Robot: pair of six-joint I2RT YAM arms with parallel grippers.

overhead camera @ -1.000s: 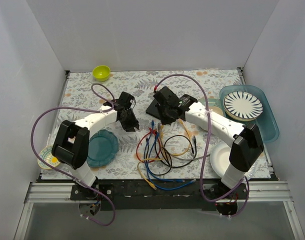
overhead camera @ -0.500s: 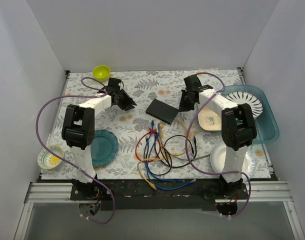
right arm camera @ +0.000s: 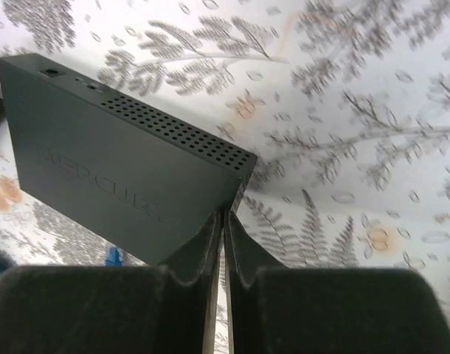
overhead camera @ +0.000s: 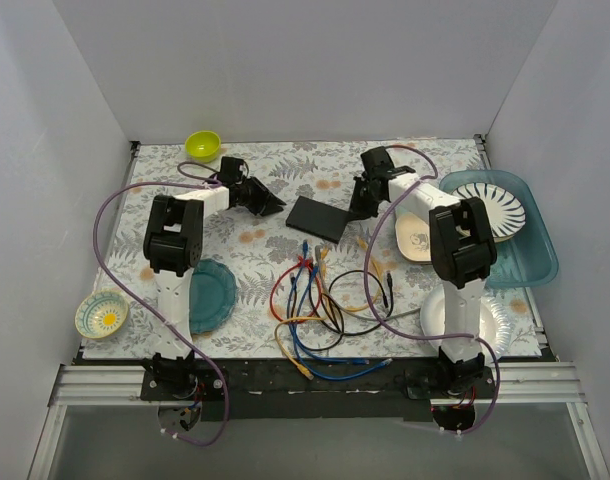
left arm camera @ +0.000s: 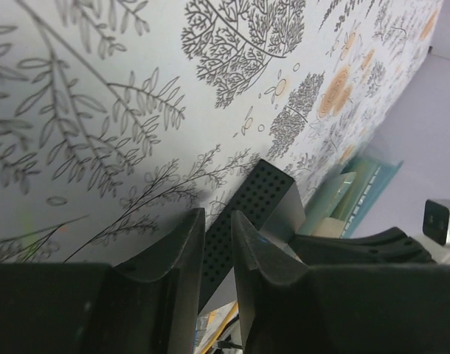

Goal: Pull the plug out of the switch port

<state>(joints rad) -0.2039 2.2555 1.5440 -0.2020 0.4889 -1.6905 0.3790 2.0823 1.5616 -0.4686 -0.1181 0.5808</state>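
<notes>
The switch (overhead camera: 320, 218) is a flat dark box lying on the patterned tablecloth at mid-table. My left gripper (overhead camera: 275, 204) is low at its left end, almost shut with a narrow gap and empty. The left wrist view shows the switch's perforated side (left arm camera: 263, 190) just beyond that gripper (left arm camera: 217, 215). My right gripper (overhead camera: 355, 210) is shut and empty at the switch's right corner. In the right wrist view the gripper (right arm camera: 223, 215) sits against the corner of the switch (right arm camera: 122, 169). A tangle of coloured cables (overhead camera: 320, 300) lies in front. I cannot see a plug in a port.
A green bowl (overhead camera: 202, 145) stands at the back left. A teal plate (overhead camera: 207, 295) and a small bowl (overhead camera: 100, 313) are at the front left. A teal tray (overhead camera: 537, 255) with a striped plate (overhead camera: 490, 205), a white plate (overhead camera: 417, 240) and paper plates (overhead camera: 455, 318) are on the right.
Both arms have folded back toward the rear of the table. The two grippers now point in at the switch's two ends. The switch and cables have barely moved.
</notes>
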